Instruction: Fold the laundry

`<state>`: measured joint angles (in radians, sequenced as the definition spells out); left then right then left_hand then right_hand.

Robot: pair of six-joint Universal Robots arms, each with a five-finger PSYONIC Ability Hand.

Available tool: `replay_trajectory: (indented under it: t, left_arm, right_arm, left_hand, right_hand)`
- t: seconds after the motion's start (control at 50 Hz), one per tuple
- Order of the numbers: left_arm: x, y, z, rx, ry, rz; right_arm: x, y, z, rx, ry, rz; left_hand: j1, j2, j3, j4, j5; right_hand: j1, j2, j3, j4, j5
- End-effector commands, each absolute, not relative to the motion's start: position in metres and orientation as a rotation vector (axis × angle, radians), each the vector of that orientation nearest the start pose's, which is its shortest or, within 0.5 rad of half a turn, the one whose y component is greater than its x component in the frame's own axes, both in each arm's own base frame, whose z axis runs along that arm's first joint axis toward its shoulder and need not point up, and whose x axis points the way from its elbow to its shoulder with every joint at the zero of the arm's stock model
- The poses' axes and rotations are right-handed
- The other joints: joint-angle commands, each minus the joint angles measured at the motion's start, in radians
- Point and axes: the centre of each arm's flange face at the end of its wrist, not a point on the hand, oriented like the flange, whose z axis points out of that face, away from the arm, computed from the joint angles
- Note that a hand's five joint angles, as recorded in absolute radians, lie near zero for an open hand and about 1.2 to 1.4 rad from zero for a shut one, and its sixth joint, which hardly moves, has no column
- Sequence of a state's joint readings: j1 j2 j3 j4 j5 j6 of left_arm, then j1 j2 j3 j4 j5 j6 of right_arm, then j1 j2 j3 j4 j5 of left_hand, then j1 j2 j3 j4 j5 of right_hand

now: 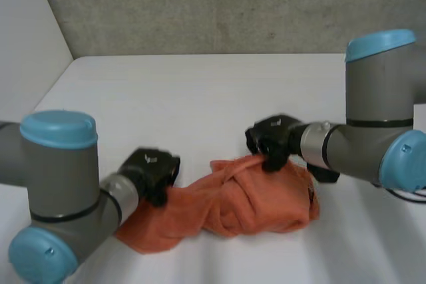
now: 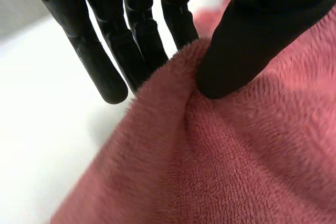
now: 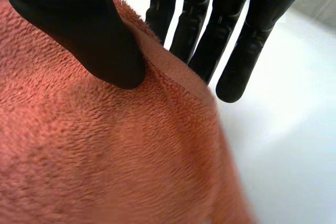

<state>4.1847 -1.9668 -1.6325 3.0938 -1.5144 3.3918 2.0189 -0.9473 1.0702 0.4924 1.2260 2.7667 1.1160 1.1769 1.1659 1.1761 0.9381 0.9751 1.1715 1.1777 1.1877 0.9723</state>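
Observation:
A crumpled orange towel (image 1: 233, 204) lies bunched on the white table (image 1: 200, 91) near the front. My left hand (image 1: 154, 171) is at the towel's left edge. In the left wrist view its thumb (image 2: 252, 40) presses the towel (image 2: 236, 166) edge against straight fingers (image 2: 100, 61) behind it, a pinch. My right hand (image 1: 269, 141) is at the towel's upper right edge. In the right wrist view its thumb (image 3: 79, 30) lies on the towel (image 3: 105, 156) with the fingers (image 3: 247, 51) behind the hem, pinching it too.
Bare white table stretches behind the towel to a grey back wall (image 1: 233, 4). A pale side wall (image 1: 26, 38) closes the left. Both grey arms with light-blue caps flank the towel near the front.

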Motion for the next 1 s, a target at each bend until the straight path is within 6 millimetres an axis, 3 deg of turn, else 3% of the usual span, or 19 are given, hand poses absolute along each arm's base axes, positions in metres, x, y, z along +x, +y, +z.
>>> replay_trajectory:
  t: [0.02,0.06,0.08,0.1,0.16,0.22,0.32,0.48,0.5,0.52,0.56,0.58,0.62,0.68,0.72,0.82,0.86,0.92,1.0]
  left_arm:
    - [-0.308,-0.268,0.262,0.945,2.215,-2.316]
    - [-0.308,-0.278,0.288,0.857,2.1,-2.435]
    - [-0.307,-0.281,0.301,0.803,2.039,-2.491]
    - [-0.303,-0.287,0.324,0.7,1.926,-2.588]
    - [-0.296,-0.291,0.347,0.566,1.789,-2.688]
    - [-0.288,-0.289,0.354,0.472,1.711,-2.745]
    - [-0.281,-0.273,0.323,0.519,1.795,-2.677]
    - [-0.267,-0.24,0.229,0.693,2.115,-2.344]
    - [-0.263,-0.232,0.213,0.72,2.172,-2.268]
    - [-0.258,-0.221,0.196,0.758,2.245,-2.174]
    - [-0.255,-0.214,0.187,0.779,2.284,-2.121]
    - [-0.249,-0.191,0.166,0.856,2.392,-1.961]
    - [-0.247,-0.166,0.153,0.95,2.481,-1.814]
    - [-0.245,-0.144,0.148,1.043,2.536,-1.7]
    - [-0.243,-0.126,0.15,1.116,2.57,-1.606]
    - [-0.24,-0.104,0.163,1.205,2.597,-1.524]
    - [-0.242,-0.104,0.176,1.207,2.574,-1.582]
    - [-0.247,-0.113,0.197,1.163,2.525,-1.716]
    - [-0.252,-0.142,0.227,1.027,2.438,-1.909]
  right_arm:
    - [0.316,-0.325,0.277,-1.026,1.934,-1.844]
    - [0.316,-0.333,0.303,-0.946,1.82,-2.013]
    - [0.313,-0.333,0.334,-0.859,1.69,-2.17]
    - [0.31,-0.332,0.348,-0.82,1.627,-2.235]
    - [0.302,-0.319,0.385,-0.714,1.421,-2.398]
    - [0.299,-0.308,0.391,-0.694,1.353,-2.437]
    - [0.294,-0.295,0.37,-0.722,1.446,-2.37]
    - [0.282,-0.265,0.277,-0.846,1.835,-2.034]
    - [0.282,-0.265,0.277,-0.847,1.836,-2.033]
    - [0.28,-0.258,0.249,-0.906,1.945,-1.917]
    - [0.279,-0.256,0.239,-0.93,1.975,-1.882]
    - [0.279,-0.254,0.228,-0.973,2.006,-1.844]
    - [0.278,-0.253,0.22,-1.016,2.031,-1.817]
    - [0.279,-0.251,0.22,-1.041,2.025,-1.82]
    - [0.278,-0.25,0.23,-1.041,1.998,-1.856]
    - [0.276,-0.244,0.25,-1.03,1.941,-1.918]
    - [0.275,-0.241,0.256,-1.028,1.926,-1.936]
    - [0.274,-0.232,0.266,-1.032,1.888,-1.966]
    - [0.271,-0.227,0.267,-1.06,1.861,-1.973]
  left_hand:
    - [0.28,0.219,0.23,0.22,0.284]
    - [0.28,0.219,0.23,0.22,0.284]
    - [0.28,0.219,0.23,0.22,0.284]
    - [0.28,0.219,0.23,0.22,0.284]
    - [0.28,0.219,0.23,0.22,0.284]
    - [0.28,0.219,0.23,0.22,0.284]
    - [0.28,0.219,0.23,0.22,0.284]
    - [0.28,0.219,0.23,0.22,0.284]
    - [0.28,0.219,0.23,0.22,0.284]
    - [0.28,0.219,0.23,0.22,0.284]
    - [0.28,0.219,0.23,0.22,0.284]
    - [0.28,0.219,0.23,0.22,0.284]
    - [0.28,0.219,0.23,0.22,0.284]
    - [0.28,0.219,0.23,0.22,0.284]
    - [0.237,0.176,0.187,0.177,0.24]
    - [-0.256,-0.317,-0.306,-0.316,-0.252]
    - [-0.432,-0.493,-0.482,-0.492,-0.428]
    - [-0.512,-0.573,-0.562,-0.572,-0.508]
    - [-0.635,-0.696,-0.685,-0.695,-0.632]
  right_hand:
    - [0.421,0.225,0.219,0.209,0.249]
    - [0.421,0.225,0.219,0.209,0.249]
    - [0.421,0.225,0.219,0.209,0.249]
    - [0.421,0.225,0.219,0.209,0.249]
    - [0.421,0.225,0.219,0.209,0.249]
    - [0.421,0.225,0.219,0.209,0.249]
    - [0.421,0.225,0.219,0.209,0.249]
    - [0.421,0.225,0.219,0.209,0.249]
    - [0.421,0.225,0.219,0.209,0.249]
    - [0.421,0.225,0.219,0.209,0.249]
    - [0.421,0.225,0.219,0.209,0.249]
    - [0.421,0.225,0.219,0.209,0.249]
    - [0.421,0.225,0.219,0.209,0.249]
    - [0.421,0.225,0.219,0.209,0.249]
    - [0.421,0.225,0.219,0.209,0.249]
    - [0.421,0.225,0.219,0.209,0.249]
    - [0.421,0.225,0.219,0.209,0.249]
    - [0.421,0.225,0.219,0.209,0.249]
    - [0.421,0.225,0.219,0.209,0.249]
